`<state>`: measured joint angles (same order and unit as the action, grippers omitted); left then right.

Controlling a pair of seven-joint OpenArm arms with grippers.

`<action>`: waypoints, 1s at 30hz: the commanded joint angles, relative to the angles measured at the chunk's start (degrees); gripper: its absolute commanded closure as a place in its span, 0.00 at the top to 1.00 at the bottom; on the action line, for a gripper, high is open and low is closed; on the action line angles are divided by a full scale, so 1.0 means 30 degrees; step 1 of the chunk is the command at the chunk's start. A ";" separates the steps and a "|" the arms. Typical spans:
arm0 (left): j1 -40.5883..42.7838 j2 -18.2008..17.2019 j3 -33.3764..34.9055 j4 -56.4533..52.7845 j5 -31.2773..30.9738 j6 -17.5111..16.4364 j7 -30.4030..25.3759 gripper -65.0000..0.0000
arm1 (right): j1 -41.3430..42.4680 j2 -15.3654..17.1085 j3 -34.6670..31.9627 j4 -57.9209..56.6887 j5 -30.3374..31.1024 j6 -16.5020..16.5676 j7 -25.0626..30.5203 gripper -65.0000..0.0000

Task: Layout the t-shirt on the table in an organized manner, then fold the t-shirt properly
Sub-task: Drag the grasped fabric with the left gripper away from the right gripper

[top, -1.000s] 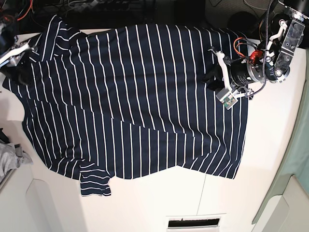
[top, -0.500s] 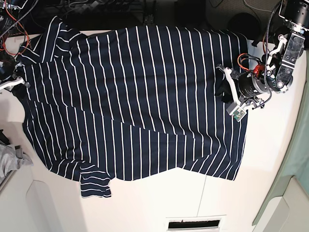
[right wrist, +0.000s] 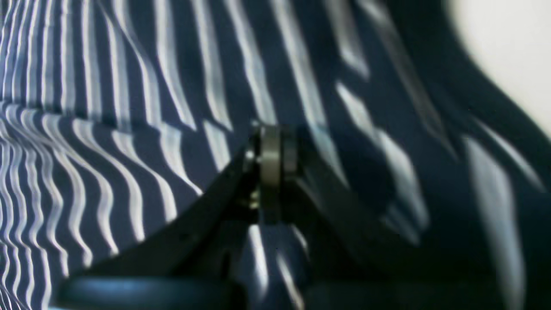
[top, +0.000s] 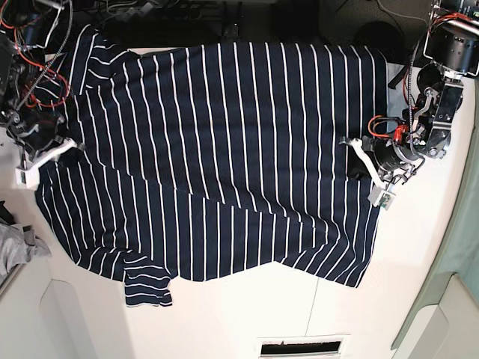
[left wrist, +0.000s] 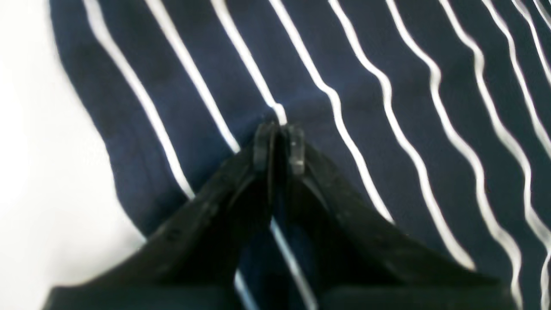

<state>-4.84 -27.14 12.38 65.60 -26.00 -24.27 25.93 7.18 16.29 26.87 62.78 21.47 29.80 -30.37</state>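
Observation:
The navy white-striped t-shirt (top: 224, 149) lies spread over most of the white table (top: 247, 314), with one sleeve at the lower left. At the shirt's right hem, my left gripper (top: 356, 166) shows in the left wrist view as a gripper (left wrist: 279, 131) shut on a small raised ridge of t-shirt (left wrist: 387, 64) fabric, close to the cloth's edge. My right gripper (top: 46, 147) is at the shirt's left edge. The right wrist view is blurred; there my right gripper (right wrist: 272, 148) stands closed with striped t-shirt (right wrist: 107, 129) cloth bunched between its fingers.
A small grey cloth (top: 15, 247) lies at the table's left edge. A dark slot (top: 299, 345) sits in the front edge. Cables and arm hardware (top: 30, 45) crowd the far left corner. A green surface (top: 465, 247) borders the right side.
Both arms have come down along the shirt's side edges toward the front and both grippers have closed on the fabric. The shirt's body now lies flatter and more stretched.

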 commanded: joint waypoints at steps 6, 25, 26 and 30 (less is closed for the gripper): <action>-0.2710 0.0940 -0.0022 -0.3439 0.1049 0.0240 0.0736 0.08 | 0.2776 0.0386 -0.0903 -0.2754 -0.0342 -0.0015 0.0809 0.00; -0.4911 -0.0022 -0.0022 -0.2579 -0.1545 -0.1144 0.2164 0.08 | 0.4269 0.1450 -0.0823 -0.1443 -0.0321 -0.0372 -0.0845 0.00; -0.4444 -0.0277 -0.0022 -0.1800 -0.1719 -0.1144 0.2244 0.08 | 0.3876 0.1741 -0.0823 -0.1107 -0.0277 -0.0364 -0.0954 0.00; -0.2470 -0.1122 -0.0029 0.0954 -0.1836 -0.1129 0.2302 0.08 | 0.2448 0.2739 -0.0823 -0.0714 0.0321 -0.0357 -0.0954 0.00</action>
<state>-11.49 -29.82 12.67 67.68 -31.07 -27.44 33.58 13.50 23.51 24.14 59.70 21.39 28.16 -34.17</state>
